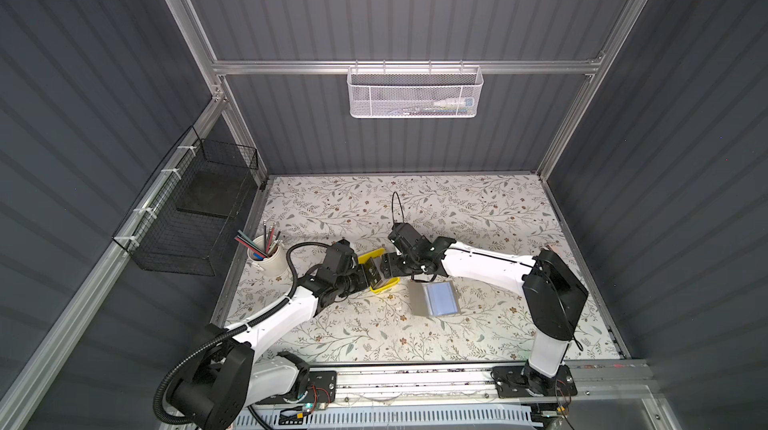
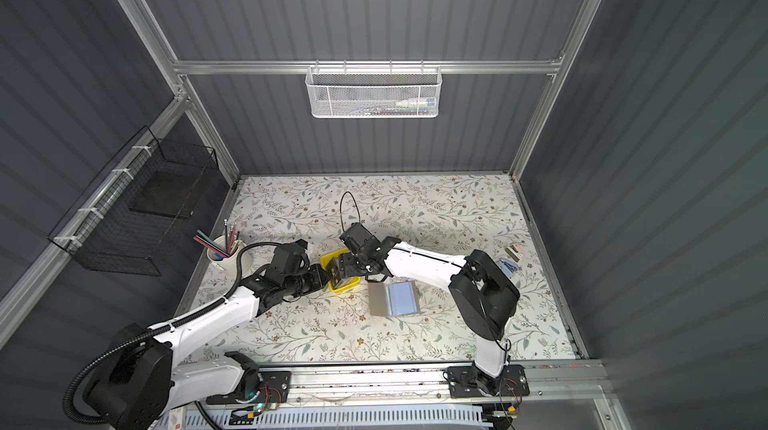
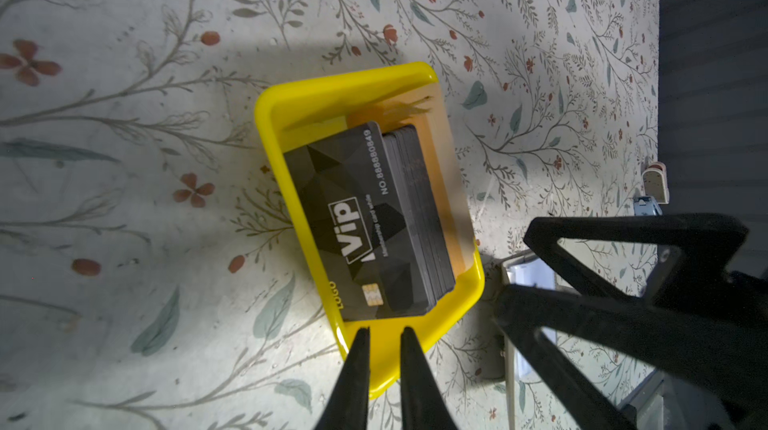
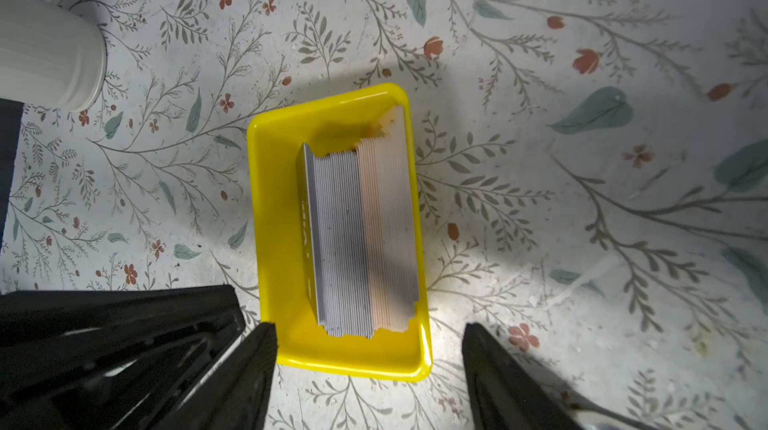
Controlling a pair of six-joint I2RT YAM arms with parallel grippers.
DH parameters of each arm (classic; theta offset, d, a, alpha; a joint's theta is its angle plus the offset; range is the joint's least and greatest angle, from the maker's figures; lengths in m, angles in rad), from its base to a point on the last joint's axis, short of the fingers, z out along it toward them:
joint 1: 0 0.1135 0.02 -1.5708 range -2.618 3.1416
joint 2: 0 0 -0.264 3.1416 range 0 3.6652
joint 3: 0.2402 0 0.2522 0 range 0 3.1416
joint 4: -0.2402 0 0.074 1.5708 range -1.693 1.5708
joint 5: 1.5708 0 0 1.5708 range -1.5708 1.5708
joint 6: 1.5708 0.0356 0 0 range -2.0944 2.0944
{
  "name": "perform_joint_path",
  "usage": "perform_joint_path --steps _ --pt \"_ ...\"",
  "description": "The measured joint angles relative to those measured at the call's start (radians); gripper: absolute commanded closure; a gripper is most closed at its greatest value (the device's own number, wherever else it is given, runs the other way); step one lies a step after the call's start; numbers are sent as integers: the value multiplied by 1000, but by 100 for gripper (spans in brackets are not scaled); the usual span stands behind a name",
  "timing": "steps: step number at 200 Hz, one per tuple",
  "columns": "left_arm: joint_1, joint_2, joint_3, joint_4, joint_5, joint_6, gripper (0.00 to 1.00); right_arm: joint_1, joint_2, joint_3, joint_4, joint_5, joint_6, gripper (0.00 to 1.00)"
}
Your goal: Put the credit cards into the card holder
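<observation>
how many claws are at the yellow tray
2, both at the same short end of the yellow tray: the left claw over its rim, the right claw beside it, open wider than the tray. None hidden.

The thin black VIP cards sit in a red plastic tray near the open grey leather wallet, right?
No, the plastic tray is yellow, not red, as the left wrist view shows. The thin black VIP cards do sit in it, near the open grey leather wallet.
</observation>
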Motion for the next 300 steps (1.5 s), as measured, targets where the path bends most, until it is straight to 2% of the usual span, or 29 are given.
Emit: perform_joint_path --steps 48,141,164,175,212,300 --pt "27 56 9 -9 0 14 78 0 66 61 -29 -11 -17 22" --pt "27 81 35 -5 6 23 77 0 137 99 -43 -16 -32 21" --pt "27 88 35 -6 5 23 68 0 145 104 -42 -19 -32 20" --pt "31 92 36 -8 3 21 67 0 145 104 -41 -22 -32 21" --pt "32 111 42 -29 -9 23 67 0 145 104 -36 -32 -34 21" --pt "32 197 74 -16 -3 49 79 -21 140 63 32 -61 -35 21"
